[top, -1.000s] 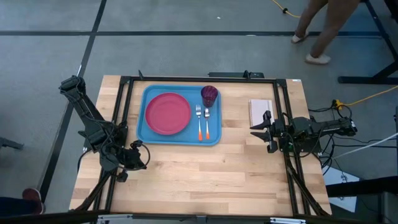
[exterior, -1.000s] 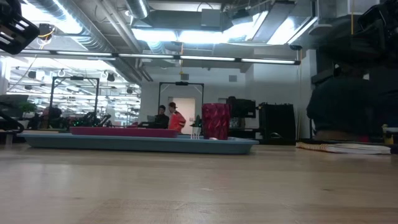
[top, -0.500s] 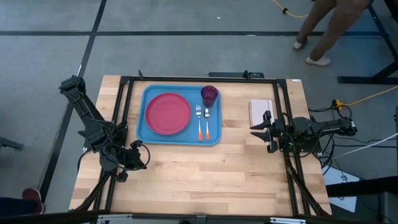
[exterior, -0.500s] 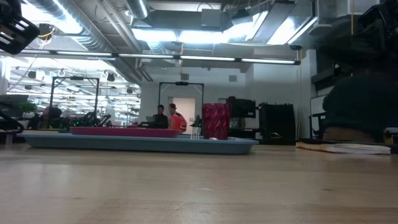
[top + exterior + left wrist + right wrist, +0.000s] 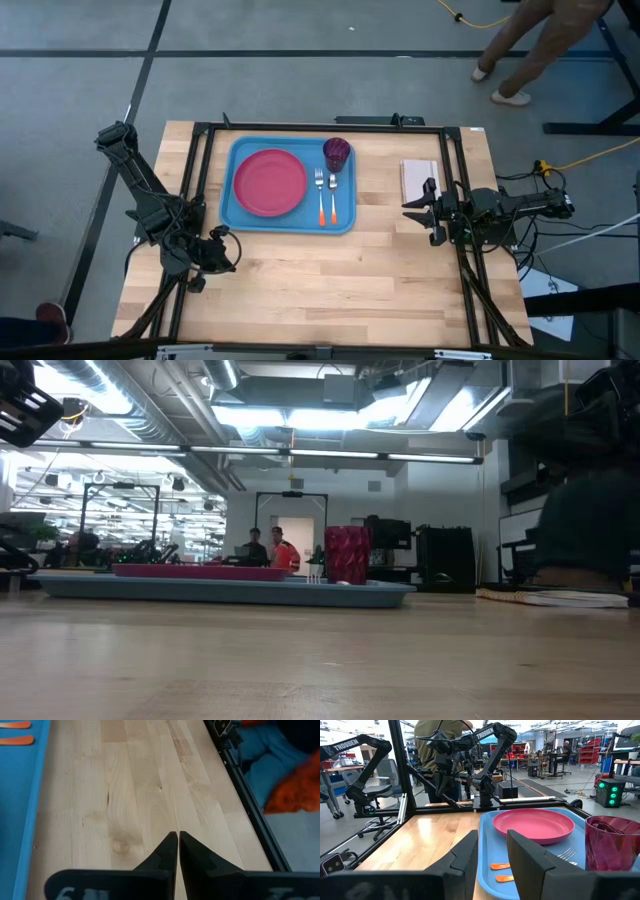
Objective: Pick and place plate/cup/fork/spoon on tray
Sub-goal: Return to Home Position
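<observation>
Pale wooden surface [image 5: 330,275], bare over its whole near half, carries the tray [image 5: 240,215] toward its far edge. On it lie the plate [image 5: 269,182], the cup [image 5: 337,153] at its far right corner, and the fork [image 5: 320,190] and spoon [image 5: 332,190] side by side, so I judge nothing is left to place. My left hand [image 5: 177,851] rests near the near left corner, fingers together; my right hand [image 5: 492,851] waits at the right edge, fingers apart.
</observation>
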